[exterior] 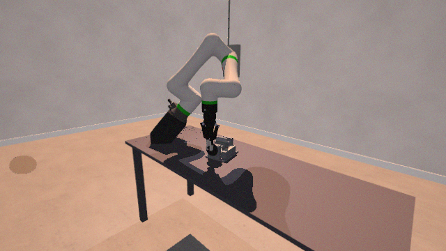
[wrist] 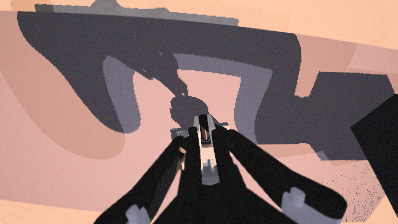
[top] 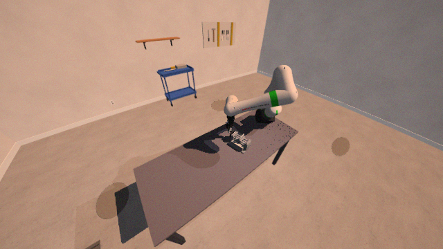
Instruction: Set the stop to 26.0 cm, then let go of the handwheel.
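A small grey stop fixture sits on the brown table near the robot's base; it also shows in the exterior view. Its dark round handwheel is at the end facing the camera in that view. My gripper points straight down onto the handwheel and is shut on it. In the wrist view the black fingers pinch a thin pale part of the handwheel; the rest of the fixture is hidden under the fingers. The stop's scale is too small to read.
The long table stretches away from the fixture. The robot's dark base stands at the table's end. A blue cart, a wall shelf and a tool board are far off by the wall.
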`<state>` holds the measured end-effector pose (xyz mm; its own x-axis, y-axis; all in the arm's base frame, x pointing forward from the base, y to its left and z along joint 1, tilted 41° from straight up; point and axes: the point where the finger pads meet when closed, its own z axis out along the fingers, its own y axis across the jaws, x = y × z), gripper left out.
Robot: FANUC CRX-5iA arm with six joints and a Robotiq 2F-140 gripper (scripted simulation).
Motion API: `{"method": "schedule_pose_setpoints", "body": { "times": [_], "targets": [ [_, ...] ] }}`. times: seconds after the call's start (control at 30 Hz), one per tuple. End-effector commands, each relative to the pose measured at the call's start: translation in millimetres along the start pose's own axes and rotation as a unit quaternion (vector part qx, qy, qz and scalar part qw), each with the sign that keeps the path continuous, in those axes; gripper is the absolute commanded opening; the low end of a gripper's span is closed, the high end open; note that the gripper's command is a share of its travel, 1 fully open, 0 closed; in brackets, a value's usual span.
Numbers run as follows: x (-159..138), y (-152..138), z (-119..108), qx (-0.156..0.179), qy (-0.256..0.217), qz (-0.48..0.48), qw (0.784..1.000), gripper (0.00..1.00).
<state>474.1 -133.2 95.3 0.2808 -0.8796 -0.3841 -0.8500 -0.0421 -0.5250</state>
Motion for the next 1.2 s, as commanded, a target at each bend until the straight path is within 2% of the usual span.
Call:
{"method": "schedule_pose_setpoints", "body": {
  "times": [0.0,0.6,0.87,1.17],
  "targets": [
    [0,-7,2,0.000,0.000,0.000,1.000,0.04],
    [0,-23,29,0.000,0.000,0.000,1.000,0.04],
    [0,-18,46,0.000,0.000,0.000,1.000,0.04],
    [0,-8,56,0.000,0.000,0.000,1.000,0.04]
  ]
}}
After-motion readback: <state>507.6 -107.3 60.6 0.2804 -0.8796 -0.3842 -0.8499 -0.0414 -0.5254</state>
